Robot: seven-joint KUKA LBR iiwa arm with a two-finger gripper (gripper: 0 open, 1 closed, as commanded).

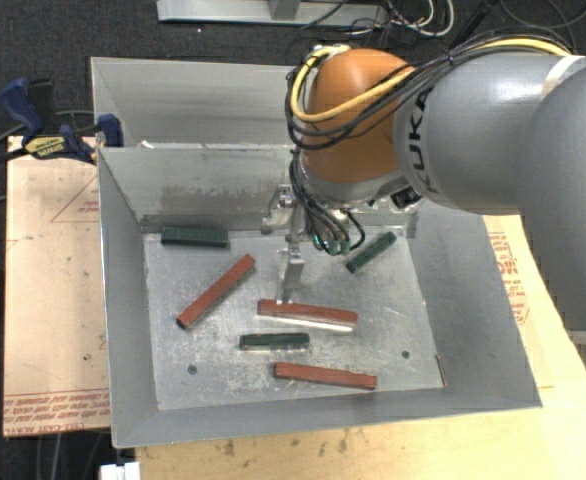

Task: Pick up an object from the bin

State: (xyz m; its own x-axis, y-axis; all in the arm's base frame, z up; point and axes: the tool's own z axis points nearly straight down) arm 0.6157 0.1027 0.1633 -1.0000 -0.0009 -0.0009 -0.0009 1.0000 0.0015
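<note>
Pincer (290, 286) hanging low over the pale-edged red-brown bar (318, 315)

You're looking at the approach step, I'd say: the pincer is hovering right above one end of that bar, which is lying flat just beneath its tip. I can't tell how wide it's standing or whether it's gripping anything. A slanted red-brown bar (216, 291) is lying off to one side of it, and a dark green bar (274, 341) just beyond the target. Next you're probably needing to straddle the bar, then close.
</note>
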